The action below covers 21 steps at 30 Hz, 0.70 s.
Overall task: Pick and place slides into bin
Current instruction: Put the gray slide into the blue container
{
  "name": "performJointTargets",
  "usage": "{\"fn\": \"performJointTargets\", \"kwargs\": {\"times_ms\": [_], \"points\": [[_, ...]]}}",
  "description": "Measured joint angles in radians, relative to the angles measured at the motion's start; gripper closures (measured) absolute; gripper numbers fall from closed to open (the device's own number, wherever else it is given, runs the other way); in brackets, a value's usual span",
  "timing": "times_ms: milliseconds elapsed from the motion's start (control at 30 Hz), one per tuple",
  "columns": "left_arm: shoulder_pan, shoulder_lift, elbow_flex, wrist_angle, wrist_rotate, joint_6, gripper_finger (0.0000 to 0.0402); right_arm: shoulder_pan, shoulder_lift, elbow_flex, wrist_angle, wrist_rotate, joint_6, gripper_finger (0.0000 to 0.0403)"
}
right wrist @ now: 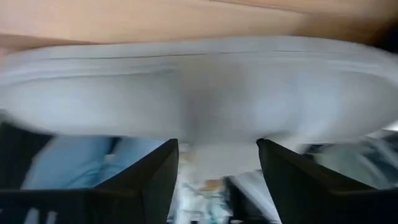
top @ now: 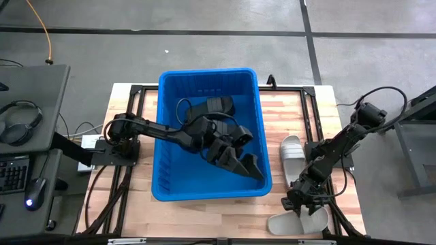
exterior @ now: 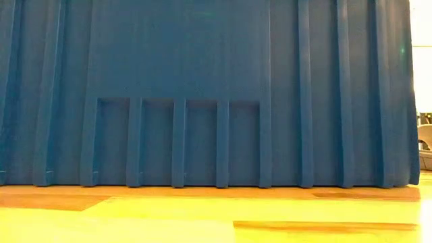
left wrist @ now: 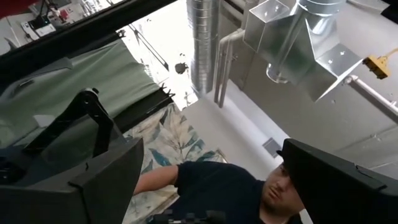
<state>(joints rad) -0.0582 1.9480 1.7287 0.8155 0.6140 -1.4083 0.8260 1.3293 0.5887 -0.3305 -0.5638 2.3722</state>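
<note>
Worktop [top: 204, 211]: wooden, bin [top: 170, 184] centred.
Left gripper [top: 235, 134]: over bin, fingers spread, empty, likely after a drop.
Bin contents: black slides [top: 214, 105].
Right gripper [top: 303, 203]: near-right, fingers astride grey slide [top: 300, 221], closing to lift.
Second grey slide [top: 291, 151]: beside bin.

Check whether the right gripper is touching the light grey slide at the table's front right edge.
Cannot tell. In the right wrist view the fingers flank the light grey slide, but blur hides any contact; the high view shows the right gripper overlapping it.
</note>
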Motion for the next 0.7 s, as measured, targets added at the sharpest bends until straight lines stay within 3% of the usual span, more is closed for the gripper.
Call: {"fn": "performJointTargets", "kwargs": {"times_ms": [100, 333, 533, 700], "points": [[-0.001, 0.0, 0.0, 0.004, 0.001, 0.012, 0.003, -0.003, -0.001, 0.001, -0.05, -0.032, -0.016, 0.0198], [-0.001, 0.0, 0.0, 0.006, 0.02, 0.024, 0.003, -0.005, 0.0, 0.0, -0.026, 0.014, 0.029, 0.0202], [0.0, 0.0, 0.0, 0.005, 0.022, 0.025, 0.003, 0.007, 0.001, -0.001, 0.062, 0.159, 0.093, 0.0199], [0.0, 0.0, 0.0, 0.005, 0.022, 0.025, 0.003, 0.018, 0.024, -0.001, 0.056, 0.109, 0.093, 0.0199]]}}
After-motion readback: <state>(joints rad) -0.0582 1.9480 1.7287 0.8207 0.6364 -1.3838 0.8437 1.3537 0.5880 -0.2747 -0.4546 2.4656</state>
